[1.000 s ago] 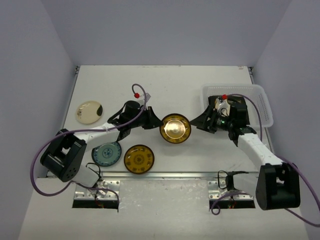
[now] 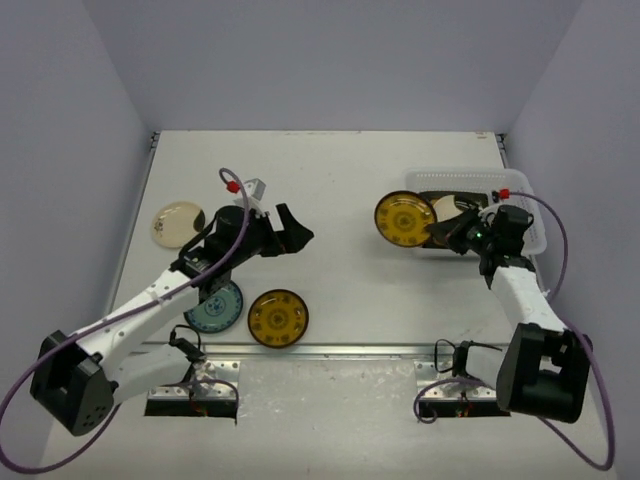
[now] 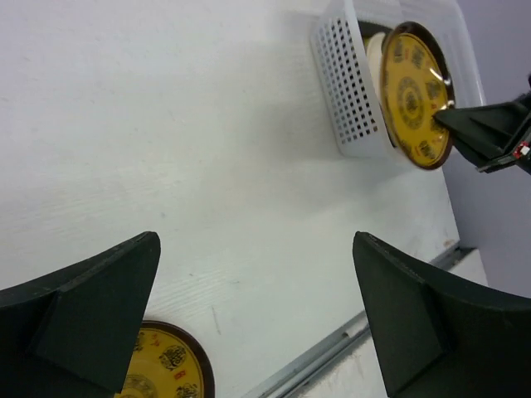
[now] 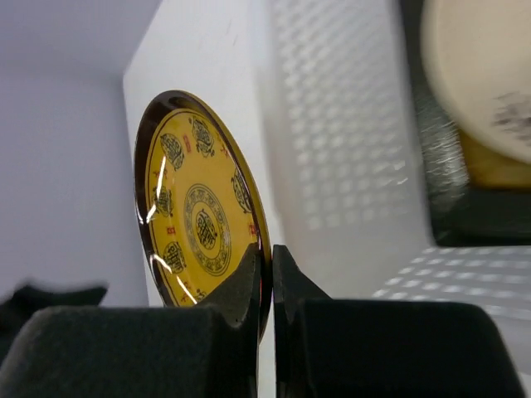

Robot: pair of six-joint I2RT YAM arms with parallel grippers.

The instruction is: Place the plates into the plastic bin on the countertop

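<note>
A patterned amber plate (image 2: 405,219) hangs on edge in the air at the left wall of the white plastic bin (image 2: 522,184). My right gripper (image 2: 437,229) is shut on its rim; the right wrist view shows the pads (image 4: 271,257) pinching the plate (image 4: 195,224). Inside the bin lies a dark square plate (image 4: 465,199) with a cream round plate (image 4: 481,75) on it. My left gripper (image 2: 291,228) is open and holds nothing, left of the countertop's middle. On the countertop lie a cream plate (image 2: 178,223), a blue patterned plate (image 2: 215,306) and a second amber plate (image 2: 278,318).
A metal strip (image 2: 330,350) runs along the front edge of the countertop. Lavender walls close in the left, back and right sides. In the left wrist view, the bin (image 3: 348,91) and the held plate (image 3: 415,91) are far ahead, and the second amber plate (image 3: 162,369) lies below the left finger.
The amber plate has passed from my left gripper to my right. The right gripper shut on it and carried it right to the bin. The left gripper opened and drew back left.
</note>
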